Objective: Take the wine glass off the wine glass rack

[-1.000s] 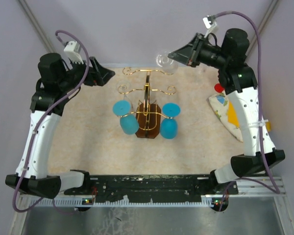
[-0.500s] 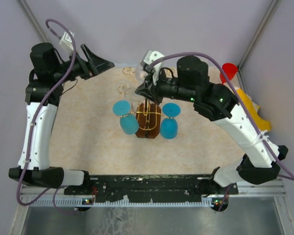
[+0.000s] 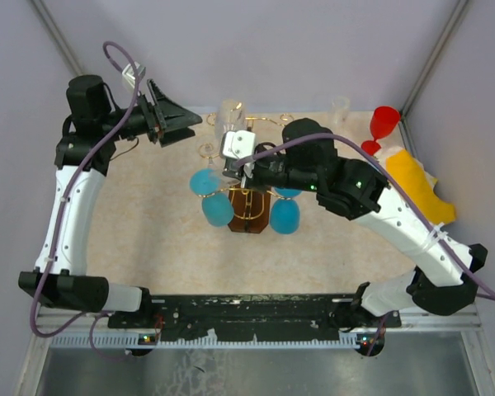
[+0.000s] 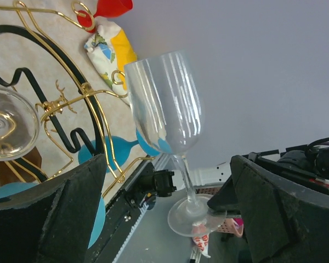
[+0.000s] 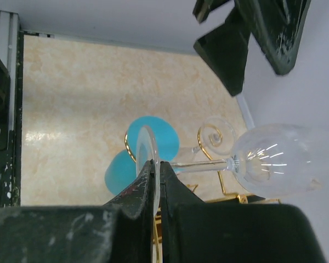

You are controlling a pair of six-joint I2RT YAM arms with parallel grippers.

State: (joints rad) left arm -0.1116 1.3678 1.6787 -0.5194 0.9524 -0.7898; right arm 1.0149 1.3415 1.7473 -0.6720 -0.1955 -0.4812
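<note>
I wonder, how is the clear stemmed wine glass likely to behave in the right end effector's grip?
The clear stemmed wine glass looks thin-walled, so probably fragile. The right end effector pinches only its foot's rim, so smooth glass may slip or pivot. The bowl sits far from that grip, likely adding leverage.

A robot test cell in a lab: plain pale walls (image 3: 313, 49) with metal corner struts (image 3: 58, 37) box in a beige, stone-patterned surface (image 3: 148, 239). Two white-and-black arms, left (image 3: 66, 214) and right (image 3: 404, 231), are bolted to a black rail (image 3: 247, 309) at its near edge and trail purple cables (image 3: 118, 56)
</note>
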